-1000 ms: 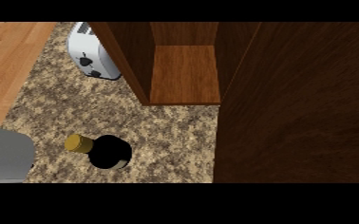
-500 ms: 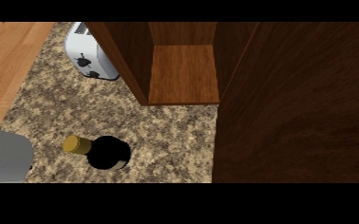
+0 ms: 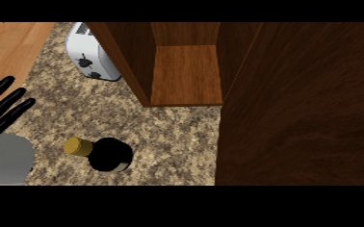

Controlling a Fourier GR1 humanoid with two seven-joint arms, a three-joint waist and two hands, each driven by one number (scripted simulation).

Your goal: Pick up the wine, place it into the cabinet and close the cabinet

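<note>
1. The left hand (image 3: 13,103) shows at the view's left edge, above a grey object. Its black fingers are straight and spread, and they hold nothing. The right hand is not in view.

2. Just right of that object, and below the hand, the wine (image 3: 107,153) stands upright on the bench (image 3: 171,134). It is seen from almost straight above: a gold cap with the dark shoulder spreading beside it. The hand and the wine are apart, with bare bench between them.

3. Handling, as a judgement: the wine is probably glass, so stiff, smooth and breakable, and heavy for its width if full. A smooth round wall can slip or twist between fingers. Being tall and narrow, it will likely tip if nudged near the cap.

4. Where to hold: the body below the shoulder looks the better place, with fingers on one side and thumb opposite. The neck is thinner, and a hold there would let the weight below swing.

5. Further out, the cabinet (image 3: 186,74) stands open, its wooden floor bare. Its door (image 3: 292,106) fills the right of the view as a dark brown panel.

6. A white toaster (image 3: 91,57) sits just left of the cabinet's side wall, well apart from the wine. The path up and right from the wine to the opening looks free.
</note>
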